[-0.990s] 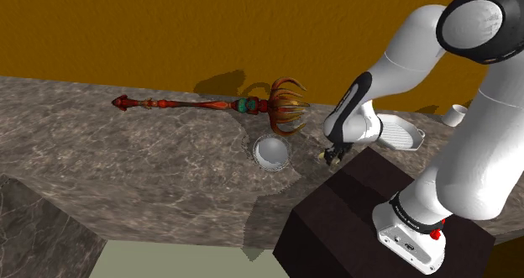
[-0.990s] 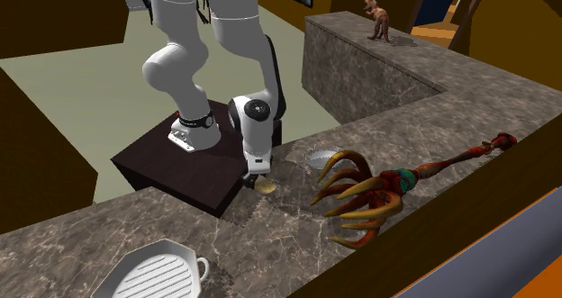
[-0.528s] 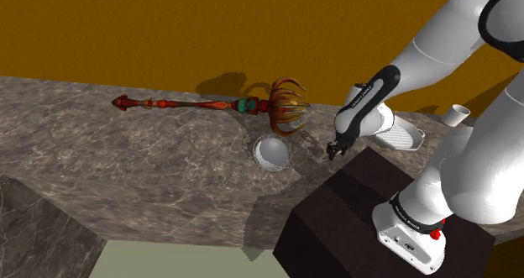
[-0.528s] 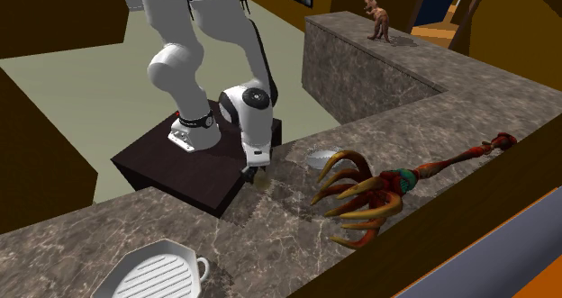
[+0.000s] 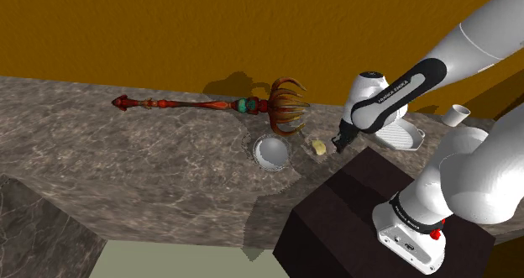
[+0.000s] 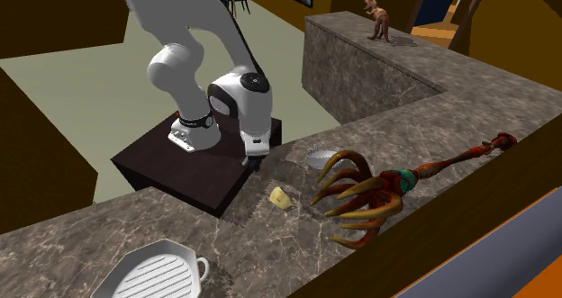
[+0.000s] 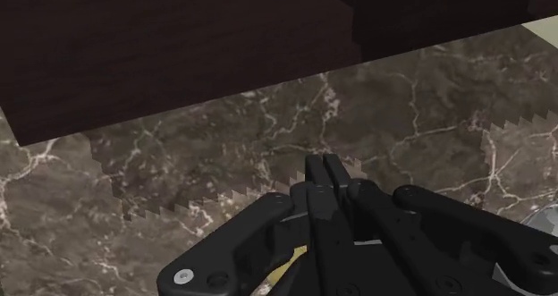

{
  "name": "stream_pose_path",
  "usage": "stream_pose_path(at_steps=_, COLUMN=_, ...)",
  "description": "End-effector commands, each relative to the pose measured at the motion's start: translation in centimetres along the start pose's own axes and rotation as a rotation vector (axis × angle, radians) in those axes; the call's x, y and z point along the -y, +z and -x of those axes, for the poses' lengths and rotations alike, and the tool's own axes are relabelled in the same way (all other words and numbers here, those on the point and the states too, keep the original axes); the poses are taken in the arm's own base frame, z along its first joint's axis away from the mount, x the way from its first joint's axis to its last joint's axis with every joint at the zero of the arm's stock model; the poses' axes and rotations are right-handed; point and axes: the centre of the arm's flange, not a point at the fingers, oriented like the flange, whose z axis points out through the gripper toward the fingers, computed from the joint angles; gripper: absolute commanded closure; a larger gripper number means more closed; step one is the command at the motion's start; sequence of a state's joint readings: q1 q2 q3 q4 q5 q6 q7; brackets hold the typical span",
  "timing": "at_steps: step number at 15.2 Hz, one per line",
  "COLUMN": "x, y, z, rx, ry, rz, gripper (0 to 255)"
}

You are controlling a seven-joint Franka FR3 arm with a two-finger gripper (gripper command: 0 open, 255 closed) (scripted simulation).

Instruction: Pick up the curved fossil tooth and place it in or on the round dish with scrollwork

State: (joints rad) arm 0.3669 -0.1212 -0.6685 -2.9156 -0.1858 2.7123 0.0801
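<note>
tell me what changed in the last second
The end effector lifted and drew back toward the stand, shut on nothing. The tooth, earlier under it, slid slightly toward the clawed staff and lies free. Round dish, staff and tray stayed put.

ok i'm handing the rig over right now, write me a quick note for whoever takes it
Gripper: black fingers shut on nothing, low over the brown marbled counter next to the dark stand.
Small pale yellow curved tooth: lying loose on the counter close to the gripper, touching neither it nor the dish.
Round white dish: empty, on the counter by the clawed head of the red sceptre.
Done: nothing; the tooth is not held.
Left: open the fingers, grasp the tooth, lift it, set it in the dish.
</note>
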Motion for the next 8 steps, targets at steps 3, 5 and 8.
stream_pose_path(at_steps=3, x=0.0, y=-0.5, z=0.0, rx=0.000, ry=0.000, rz=0.000, gripper=0)
stream_pose_path(at_steps=5, x=0.0, y=0.6, z=-2.2, rx=-0.013, ry=0.003, rz=0.006, gripper=0)
stream_pose_path(at_steps=8, x=0.1, y=2.2, z=-5.6, rx=-0.032, ry=0.007, rz=0.016, gripper=0)
